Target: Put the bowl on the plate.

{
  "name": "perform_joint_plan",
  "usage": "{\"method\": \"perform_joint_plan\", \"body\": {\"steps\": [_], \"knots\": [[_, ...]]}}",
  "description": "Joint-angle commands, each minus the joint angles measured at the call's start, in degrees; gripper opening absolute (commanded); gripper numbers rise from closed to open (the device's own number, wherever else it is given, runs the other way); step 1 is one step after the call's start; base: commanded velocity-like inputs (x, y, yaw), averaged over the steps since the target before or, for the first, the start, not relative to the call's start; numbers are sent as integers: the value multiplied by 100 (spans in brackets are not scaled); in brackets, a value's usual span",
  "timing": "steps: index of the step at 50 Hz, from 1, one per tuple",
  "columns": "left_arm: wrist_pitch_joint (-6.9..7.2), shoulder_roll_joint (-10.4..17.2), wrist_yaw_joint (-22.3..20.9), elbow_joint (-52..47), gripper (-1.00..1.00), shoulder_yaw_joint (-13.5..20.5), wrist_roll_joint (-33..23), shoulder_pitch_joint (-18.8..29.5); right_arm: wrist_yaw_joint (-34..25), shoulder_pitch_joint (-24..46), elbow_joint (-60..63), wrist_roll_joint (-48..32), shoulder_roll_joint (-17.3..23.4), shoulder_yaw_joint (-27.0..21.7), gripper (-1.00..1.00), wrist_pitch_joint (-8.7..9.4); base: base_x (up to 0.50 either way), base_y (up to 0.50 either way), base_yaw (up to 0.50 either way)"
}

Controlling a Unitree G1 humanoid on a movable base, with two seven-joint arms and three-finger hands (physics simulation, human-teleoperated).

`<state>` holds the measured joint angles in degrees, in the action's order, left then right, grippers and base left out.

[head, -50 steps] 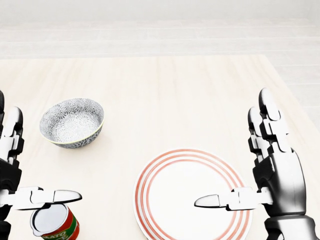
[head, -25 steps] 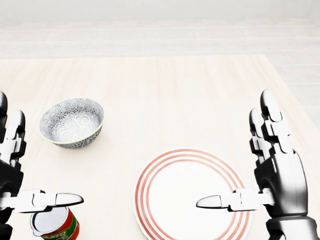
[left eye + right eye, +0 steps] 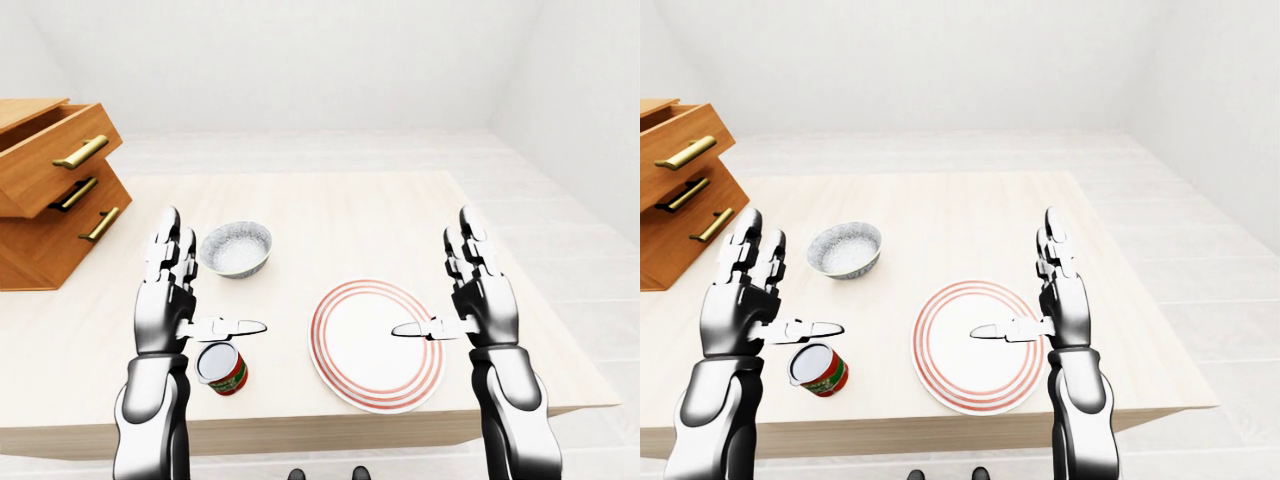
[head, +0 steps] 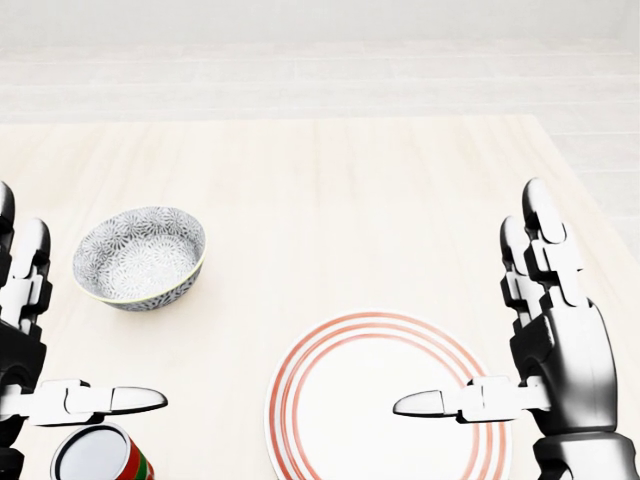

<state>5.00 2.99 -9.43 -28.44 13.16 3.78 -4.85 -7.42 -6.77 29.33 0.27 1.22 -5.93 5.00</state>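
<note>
Matt pale wood table (image 4: 350, 200); glossy ceramic bowl (image 4: 138, 258), plate (image 4: 385, 395); shiny metal-look right hand (image 4: 545, 350).

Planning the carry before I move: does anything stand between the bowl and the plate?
Nothing visible does. Bare table lies between the bowl and the plate. The can stands below the bowl in the left-eye view, under the left hand, off that line.

In your head view the tomato can (image 4: 97, 455) is cut off at the bottom edge, as is the plate (image 4: 385, 400); your left hand (image 4: 20, 340) runs off the left edge.
</note>
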Motion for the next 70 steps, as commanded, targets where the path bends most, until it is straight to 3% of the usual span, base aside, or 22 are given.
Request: {"method": "perform_joint_plan", "body": {"steps": [1,26,37,47,61,70], "knots": [[0,2,-9,-73,100,13,-7,-9,-2,-11,47,-14,2,-3,100,0,0,0,0],[0,55,-47,235,100,-58,-165,80,-22,-7,-140,-5,0,-27,100,0,0,0,0],[0,188,69,515,100,-142,-798,149,-26,2,-250,-2,13,-63,100,0,0,0,0],[0,529,61,594,100,-183,-1581,814,-11,-52,-264,-101,12,-11,100,0,0,0,0],[0,1092,-175,1514,100,-554,-2893,2577,46,-34,-374,-162,-9,2,100,0,0,0,0],[0,1142,-103,2525,100,-769,-3591,3228,24,-54,-417,-179,13,-5,100,0,0,0,0]]}}
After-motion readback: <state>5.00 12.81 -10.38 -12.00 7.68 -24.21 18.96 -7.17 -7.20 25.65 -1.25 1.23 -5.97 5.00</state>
